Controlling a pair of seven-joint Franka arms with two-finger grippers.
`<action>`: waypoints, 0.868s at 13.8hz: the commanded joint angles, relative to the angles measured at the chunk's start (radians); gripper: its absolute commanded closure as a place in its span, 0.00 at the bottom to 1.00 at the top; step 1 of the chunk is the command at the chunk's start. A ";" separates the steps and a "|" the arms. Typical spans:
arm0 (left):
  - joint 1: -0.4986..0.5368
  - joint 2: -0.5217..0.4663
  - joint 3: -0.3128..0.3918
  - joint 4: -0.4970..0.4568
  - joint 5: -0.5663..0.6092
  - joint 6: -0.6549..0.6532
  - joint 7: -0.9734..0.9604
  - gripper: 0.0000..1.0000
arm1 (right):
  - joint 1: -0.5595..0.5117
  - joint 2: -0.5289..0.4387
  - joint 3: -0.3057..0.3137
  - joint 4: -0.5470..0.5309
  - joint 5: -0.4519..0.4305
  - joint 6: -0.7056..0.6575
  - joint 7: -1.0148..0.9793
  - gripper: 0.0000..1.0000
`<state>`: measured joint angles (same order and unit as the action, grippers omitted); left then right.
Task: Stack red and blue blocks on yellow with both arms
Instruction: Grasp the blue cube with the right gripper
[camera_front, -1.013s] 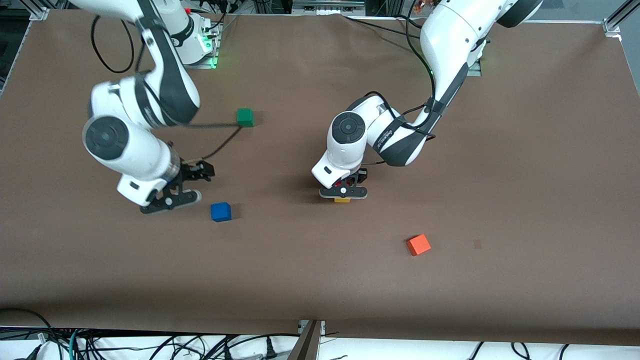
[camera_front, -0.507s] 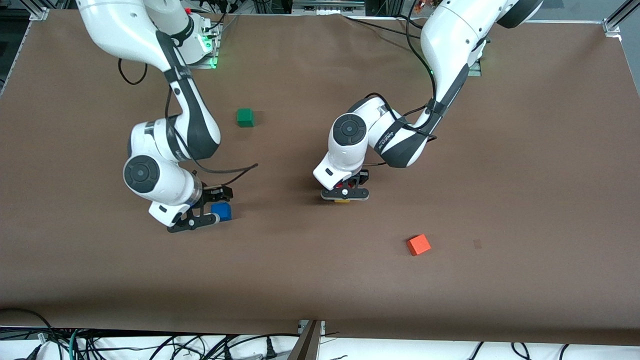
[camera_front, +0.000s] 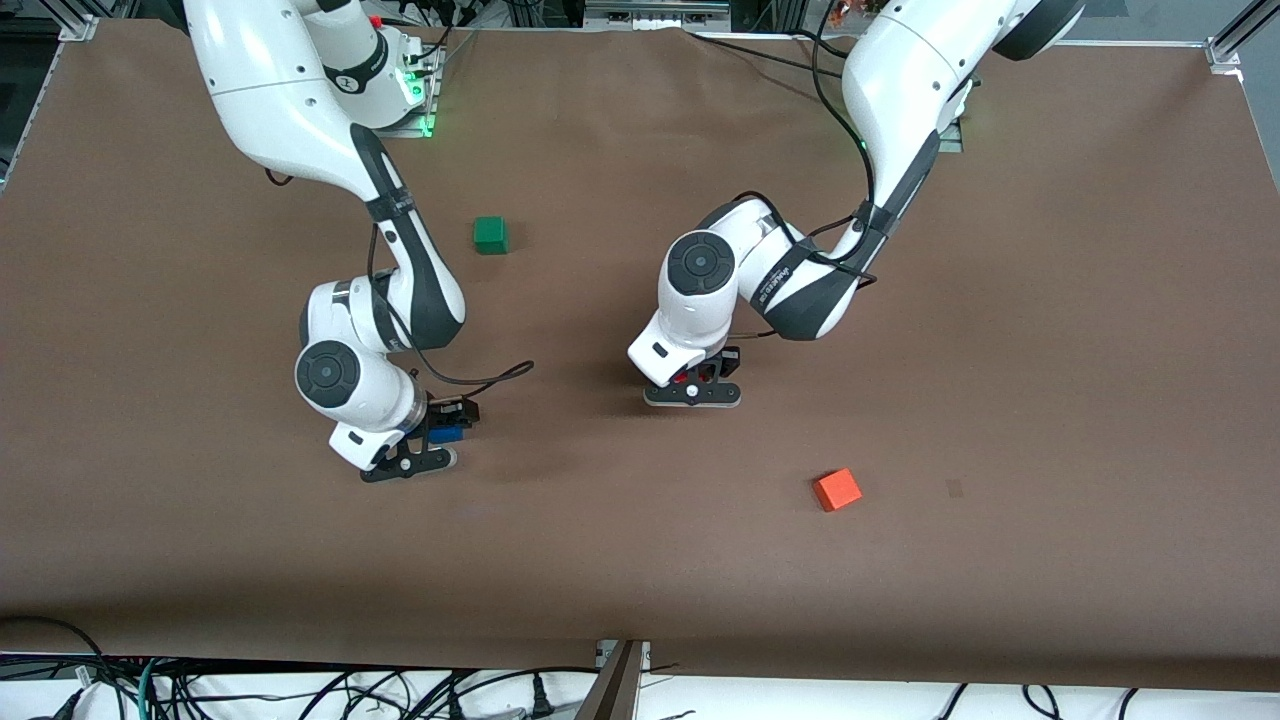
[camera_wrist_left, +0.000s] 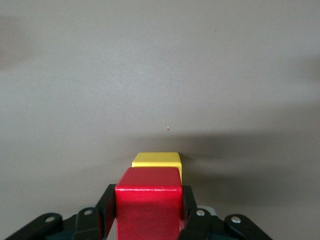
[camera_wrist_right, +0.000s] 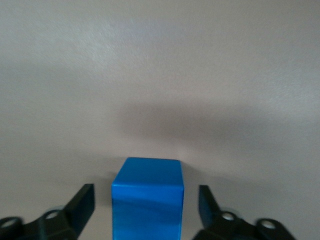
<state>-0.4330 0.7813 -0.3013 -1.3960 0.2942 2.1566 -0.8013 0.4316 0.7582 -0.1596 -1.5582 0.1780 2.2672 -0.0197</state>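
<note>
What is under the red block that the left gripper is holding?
The red block, held in the left gripper, has the yellow block directly below it. Only the yellow block's top edge shows. Whether the two blocks already touch is covered by the red one.

Yellow cube (camera_wrist_left: 156, 160) mostly hidden under red cube (camera_wrist_left: 148, 205) (blue cube (camera_wrist_right: 147, 200) edge-cropped)

Even overhead light, soft shadows, wrist views hazy at the edges.
The brown table (camera_front: 1000, 300) is evenly lit from above, and each white arm (camera_front: 900, 90) carries mild glare and drops a faint shadow. In the wrist views a broad soft shadow spreads past the red block (camera_wrist_left: 148, 210) and the blue block (camera_wrist_right: 147, 200); the nearest surfaces look slightly blurred, perhaps out of focus.
</note>
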 joint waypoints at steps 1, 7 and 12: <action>-0.012 0.023 0.002 0.043 0.037 -0.024 -0.015 1.00 | -0.001 -0.002 0.002 -0.003 0.025 0.006 -0.032 0.41; -0.012 0.029 -0.001 0.046 0.034 -0.024 -0.015 0.80 | -0.005 -0.054 0.000 0.036 0.066 -0.085 -0.031 0.69; 0.055 -0.057 -0.002 0.049 0.020 -0.046 -0.002 0.00 | -0.004 -0.115 -0.008 0.217 0.051 -0.409 -0.025 0.69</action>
<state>-0.4197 0.7824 -0.2992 -1.3678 0.2994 2.1558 -0.8021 0.4311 0.6626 -0.1623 -1.3957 0.2157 1.9596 -0.0229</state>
